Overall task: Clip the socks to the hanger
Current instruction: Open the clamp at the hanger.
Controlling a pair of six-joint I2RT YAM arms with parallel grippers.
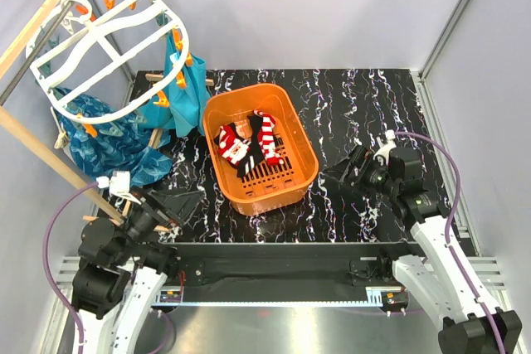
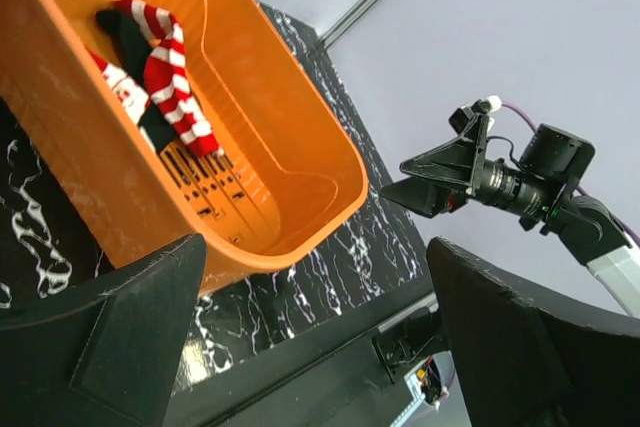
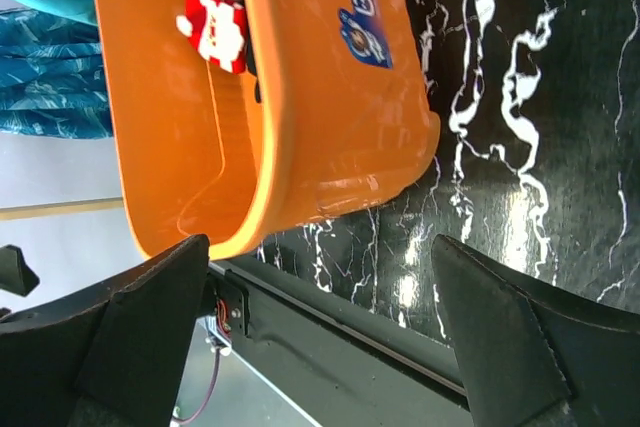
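Observation:
Red-and-white striped socks with black sections [image 1: 249,145] lie in an orange basket [image 1: 303,173] at the table's middle. They also show in the left wrist view [image 2: 165,77] and partly in the right wrist view [image 3: 213,27]. The white oval hanger [image 1: 108,43] with orange pegs hangs at the far left on a wooden frame. My left gripper [image 1: 189,203] is open and empty, left of the basket's near end. My right gripper [image 1: 338,173] is open and empty, right of the basket.
Teal-blue cloths [image 1: 116,143] hang and lie under the hanger at far left. Wooden poles [image 1: 41,143] stand at the left. The orange basket [image 2: 300,147] fills much of both wrist views [image 3: 300,117]. The black marbled table [image 1: 365,105] stretches to the right.

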